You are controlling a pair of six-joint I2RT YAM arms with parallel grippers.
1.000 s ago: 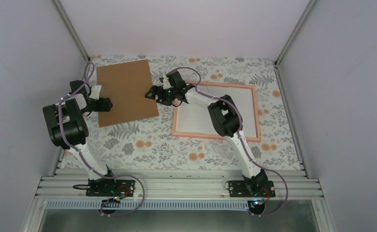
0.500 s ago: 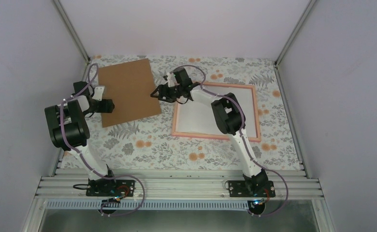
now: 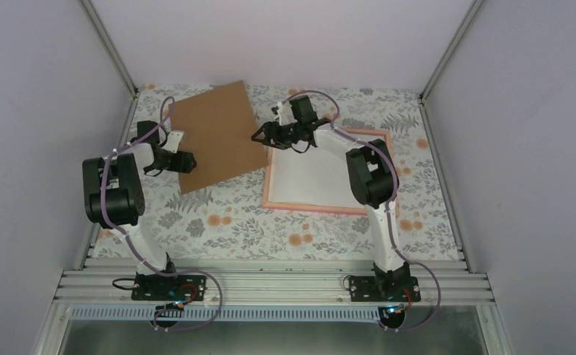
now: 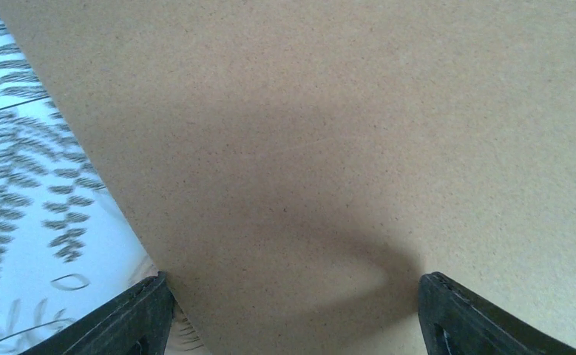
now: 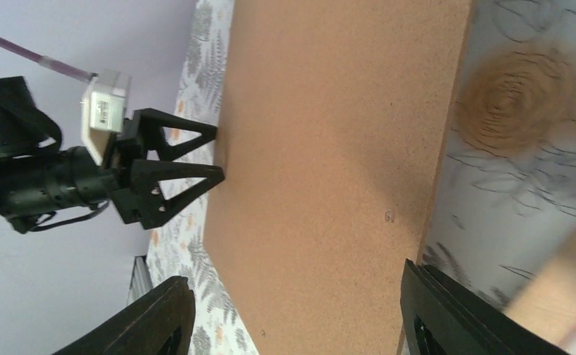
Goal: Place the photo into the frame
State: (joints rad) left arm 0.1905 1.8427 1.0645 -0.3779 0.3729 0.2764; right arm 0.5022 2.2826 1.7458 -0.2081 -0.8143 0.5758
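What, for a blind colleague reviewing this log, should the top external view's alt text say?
A brown cardboard sheet is held tilted over the floral table, the left gripper at its left edge and the open right gripper at its right edge. Beside it lies the pink frame, white inside, the right arm reaching across it.

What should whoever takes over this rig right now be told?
Left end effector: open, at the left edge of the brown cardboard sheet.
Right end effector: open, helping to carry that sheet at its right edge, beside the frame's far-left corner.
The frame lies flat, right of centre, with a white sheet inside. Whether that is the photo face down is unclear.
Left to do: confirm the photo and seat it.
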